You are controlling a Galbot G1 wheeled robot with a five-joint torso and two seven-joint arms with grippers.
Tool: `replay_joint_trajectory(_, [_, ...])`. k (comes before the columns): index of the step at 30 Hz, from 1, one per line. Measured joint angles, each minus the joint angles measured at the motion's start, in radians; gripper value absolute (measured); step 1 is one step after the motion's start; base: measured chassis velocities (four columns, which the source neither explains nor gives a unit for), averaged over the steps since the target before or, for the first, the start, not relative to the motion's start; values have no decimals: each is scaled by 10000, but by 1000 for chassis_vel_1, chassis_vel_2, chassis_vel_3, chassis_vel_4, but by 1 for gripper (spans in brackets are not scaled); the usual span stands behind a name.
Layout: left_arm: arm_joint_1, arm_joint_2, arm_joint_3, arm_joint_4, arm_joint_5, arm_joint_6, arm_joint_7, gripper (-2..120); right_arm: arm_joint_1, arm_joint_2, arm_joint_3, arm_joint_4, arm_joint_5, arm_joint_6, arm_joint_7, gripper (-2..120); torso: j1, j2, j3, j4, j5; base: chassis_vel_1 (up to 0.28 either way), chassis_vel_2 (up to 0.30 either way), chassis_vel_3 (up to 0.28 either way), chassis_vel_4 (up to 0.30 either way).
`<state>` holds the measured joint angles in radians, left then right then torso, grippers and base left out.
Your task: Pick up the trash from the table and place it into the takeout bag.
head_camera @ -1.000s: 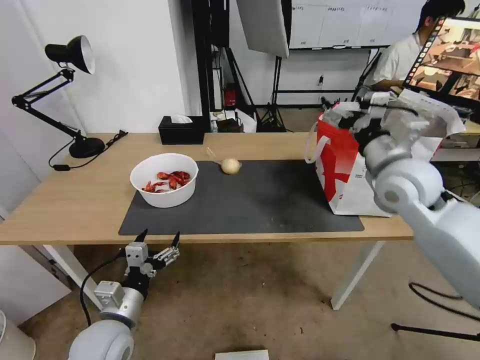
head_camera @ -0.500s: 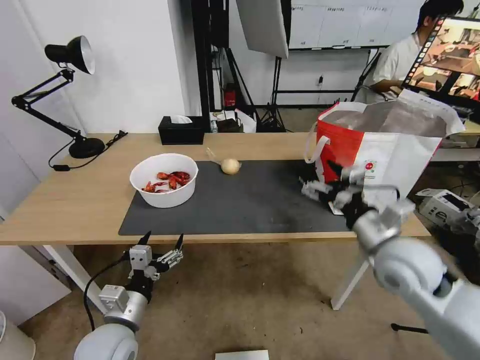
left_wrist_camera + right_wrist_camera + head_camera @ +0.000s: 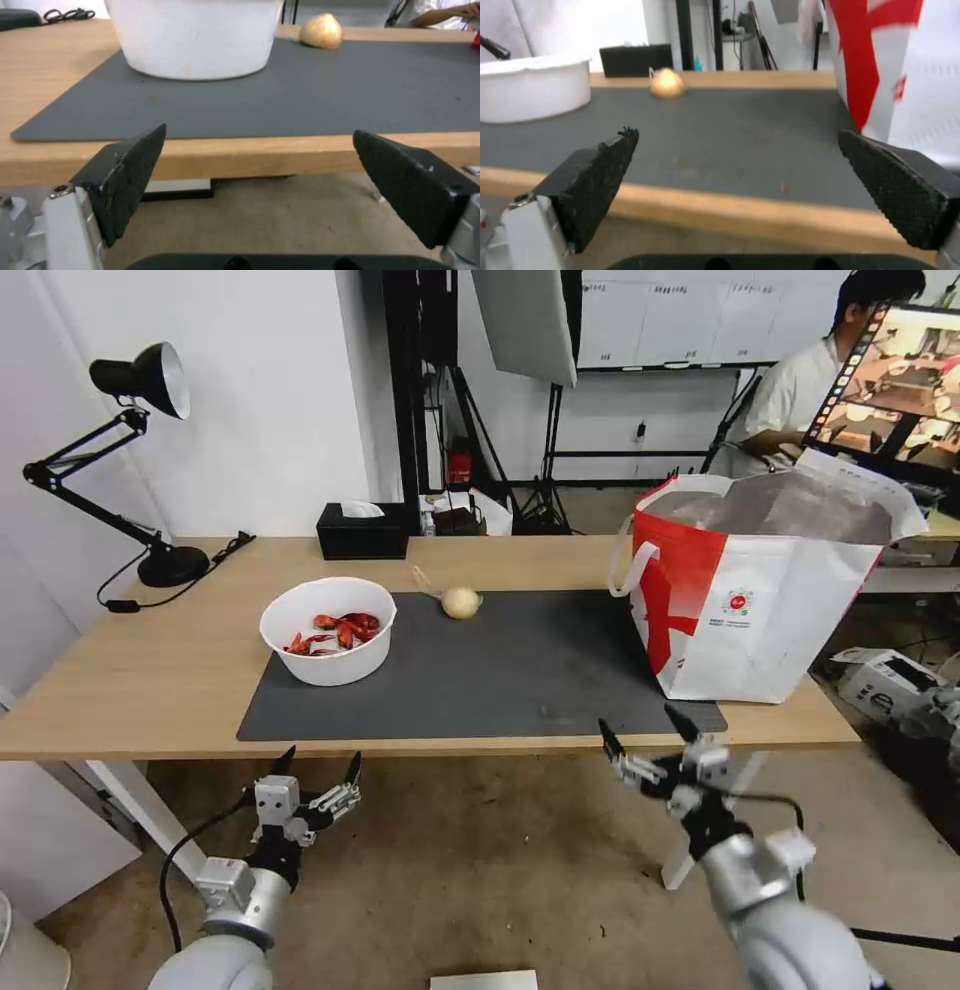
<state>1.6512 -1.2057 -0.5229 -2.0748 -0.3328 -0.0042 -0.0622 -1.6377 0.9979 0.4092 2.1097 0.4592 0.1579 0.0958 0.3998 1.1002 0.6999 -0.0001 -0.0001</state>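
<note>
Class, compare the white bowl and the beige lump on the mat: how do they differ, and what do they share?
The white bowl is wide, open and holds red shells; the beige lump is small, closed and rounded. The bowl sits at the mat's left part; the lump lies at its far edge. Both rest on the mat, untouched by any gripper.

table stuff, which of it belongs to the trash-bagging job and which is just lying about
Job:
white bowl of crayfish shells
beige lump
takeout bag
dark mat

Lying about:
black tissue box
desk lamp

Left gripper and right gripper hang open, in front of the table edge.
</note>
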Motion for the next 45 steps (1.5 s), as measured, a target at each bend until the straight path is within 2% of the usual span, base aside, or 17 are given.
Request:
replay_joint_trajectory(4, [133, -33, 12, 113, 155, -118, 0, 100, -101, 284, -178, -260, -84, 69, -44, 100, 0, 0, 1, 1, 1, 0, 0, 0, 0])
replay_joint_trajectory(34, [183, -7, -65, 107, 227, -202, 19, 100, 2, 688, -500, -559, -375, 27, -58, 100, 2, -2, 1, 1, 0, 0, 0, 0, 0])
replay_joint_trajectory(40, [168, -3, -70, 117, 229, -224, 24, 100, 533, 588, -690, -559, -108, -161, -41, 100, 2, -2, 1, -1, 2, 0, 0, 0, 0])
replay_joint_trajectory(43, [127, -3, -74, 140, 230, -227, 25, 100, 1253, 363, -935, -614, 256, -383, -31, 100, 2, -2, 1, -1, 0, 0, 0, 0, 0])
replay_joint_trajectory(45, [111, -2, -71, 142, 233, -228, 27, 100, 2471, 151, -1282, -842, 842, -675, -27, 100, 2, -2, 2, 3, 1, 0, 0, 0, 0])
